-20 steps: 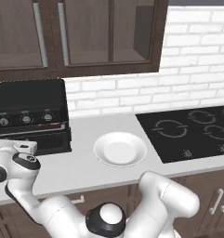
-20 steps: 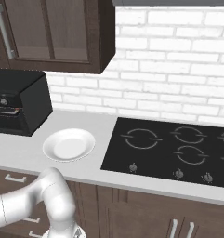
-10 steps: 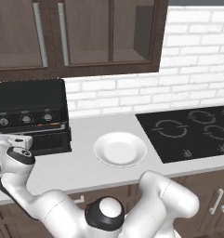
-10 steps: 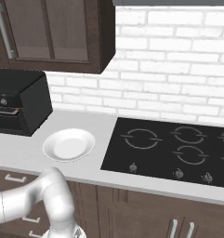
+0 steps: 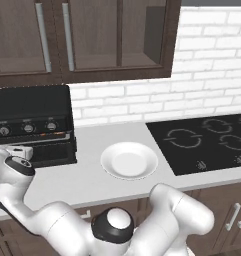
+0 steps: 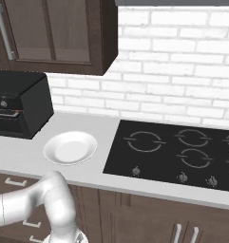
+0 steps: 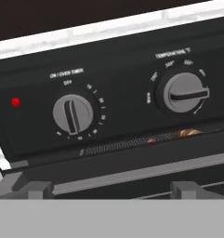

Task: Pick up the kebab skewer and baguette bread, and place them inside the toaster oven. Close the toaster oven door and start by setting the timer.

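Raised a little since the earlier frame, the open pincer (image 7: 111, 188) faces the toaster oven (image 5: 32, 125) on the counter (image 5: 92, 175), whose timer knob (image 7: 73, 114), likely stiff and smooth, wants pinching across its raised ridge.
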Tool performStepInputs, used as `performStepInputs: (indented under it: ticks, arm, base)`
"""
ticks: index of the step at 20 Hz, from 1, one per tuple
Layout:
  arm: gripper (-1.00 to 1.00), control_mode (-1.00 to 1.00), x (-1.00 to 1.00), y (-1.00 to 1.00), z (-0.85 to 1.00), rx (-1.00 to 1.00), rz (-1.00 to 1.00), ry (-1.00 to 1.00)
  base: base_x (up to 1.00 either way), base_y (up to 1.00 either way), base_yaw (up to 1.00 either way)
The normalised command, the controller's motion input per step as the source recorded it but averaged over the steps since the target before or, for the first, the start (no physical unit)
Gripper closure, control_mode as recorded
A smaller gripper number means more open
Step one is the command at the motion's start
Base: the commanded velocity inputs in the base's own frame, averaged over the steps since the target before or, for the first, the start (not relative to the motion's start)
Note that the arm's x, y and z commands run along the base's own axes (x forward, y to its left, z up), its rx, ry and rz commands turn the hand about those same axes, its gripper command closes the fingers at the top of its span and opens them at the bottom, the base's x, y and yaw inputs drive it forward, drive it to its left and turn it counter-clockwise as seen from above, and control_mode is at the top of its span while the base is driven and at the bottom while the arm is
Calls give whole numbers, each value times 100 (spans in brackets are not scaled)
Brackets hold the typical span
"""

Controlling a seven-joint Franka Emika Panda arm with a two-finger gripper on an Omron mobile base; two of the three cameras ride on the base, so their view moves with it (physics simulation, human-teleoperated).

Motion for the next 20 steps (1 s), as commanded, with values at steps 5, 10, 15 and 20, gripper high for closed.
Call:
performStepInputs:
  ticks: [5, 10, 15, 20]
  arm:
    - [-100, -100, 1, 0, 0, 0, 0, 6]
    - [-100, -100, 14, 0, -4, 0, 0, 9]
    - [-100, -100, 23, 2, -14, 0, 0, 6]
    - [-100, -100, 11, 1, -14, 0, 0, 7]
  base:
    - [0, 0, 0]
    - [0, 0, 0]
    - [0, 0, 0]
    - [0, 0, 0]
